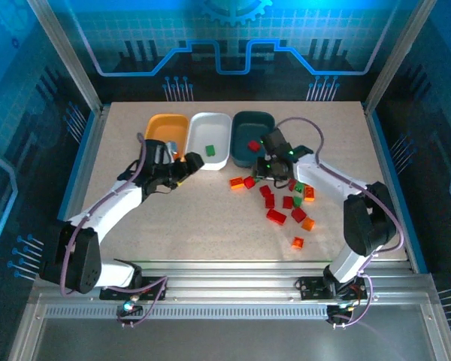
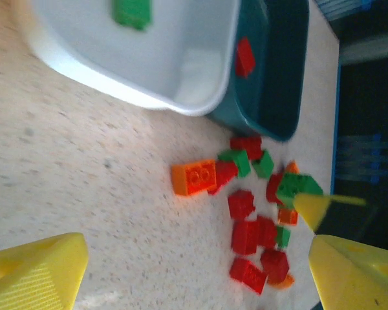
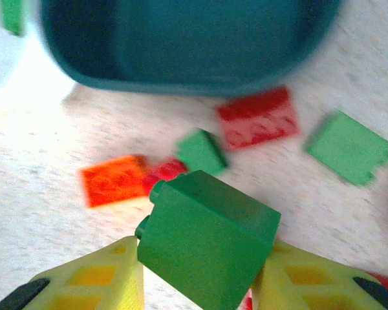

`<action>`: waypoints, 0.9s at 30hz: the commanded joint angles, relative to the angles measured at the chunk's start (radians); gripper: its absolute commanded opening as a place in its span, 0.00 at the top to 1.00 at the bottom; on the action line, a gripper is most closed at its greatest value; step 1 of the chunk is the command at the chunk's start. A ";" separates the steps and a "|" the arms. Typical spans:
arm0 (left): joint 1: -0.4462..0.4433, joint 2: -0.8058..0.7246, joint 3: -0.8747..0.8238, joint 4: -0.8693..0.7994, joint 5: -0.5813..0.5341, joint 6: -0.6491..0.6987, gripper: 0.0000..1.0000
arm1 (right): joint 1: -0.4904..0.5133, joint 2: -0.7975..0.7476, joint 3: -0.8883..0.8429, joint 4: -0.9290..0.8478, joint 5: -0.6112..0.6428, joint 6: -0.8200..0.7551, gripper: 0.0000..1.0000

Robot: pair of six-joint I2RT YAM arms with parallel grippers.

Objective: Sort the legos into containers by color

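Note:
Three containers stand in a row at the back: an orange-yellow tray (image 1: pixel 165 125), a white tray (image 1: pixel 214 128) holding one green lego (image 1: pixel 210 150), and a dark teal tray (image 1: pixel 261 125) holding one red lego (image 1: pixel 253 145). Several red, green and orange legos (image 1: pixel 287 201) lie scattered in front of the teal tray. My right gripper (image 3: pixel 200 274) is shut on a green lego (image 3: pixel 207 239), lifted just above the table near the teal tray (image 3: pixel 181 45). My left gripper (image 2: pixel 194 284) is open and holds nothing, hovering by the white tray's (image 2: pixel 181 64) front corner.
Loose on the table under the right gripper are an orange lego (image 3: pixel 113 179), several red ones (image 3: pixel 258 117) and two green ones (image 3: pixel 349 147). An orange lego (image 2: pixel 194 177) is the piece of the pile nearest my left gripper. The table's raised side rails (image 1: pixel 86 162) bound the surface.

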State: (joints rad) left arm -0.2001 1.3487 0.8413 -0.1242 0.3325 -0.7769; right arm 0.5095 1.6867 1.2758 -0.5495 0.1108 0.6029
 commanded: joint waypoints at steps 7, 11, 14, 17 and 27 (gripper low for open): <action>0.206 -0.007 -0.109 0.018 0.141 -0.136 0.09 | 0.104 0.396 0.545 -0.025 -0.087 -0.129 0.60; 0.206 -0.020 -0.144 0.015 0.159 -0.134 0.08 | 0.103 0.552 0.765 -0.096 -0.098 -0.166 0.59; 0.206 -0.025 -0.147 -0.001 0.170 -0.121 0.07 | 0.101 0.634 0.918 -0.157 -0.116 -0.202 0.59; 0.206 -0.033 -0.140 -0.021 0.172 -0.104 0.07 | 0.101 0.733 1.051 -0.214 -0.141 -0.220 0.58; 0.205 -0.009 -0.140 -0.005 0.198 -0.099 0.07 | 0.103 0.827 1.151 -0.291 -0.154 -0.223 0.55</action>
State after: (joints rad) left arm 0.0036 1.3399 0.7033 -0.1242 0.4885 -0.8883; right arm 0.6117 2.4863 2.3878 -0.7849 -0.0166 0.3943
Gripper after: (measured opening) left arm 0.927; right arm 0.450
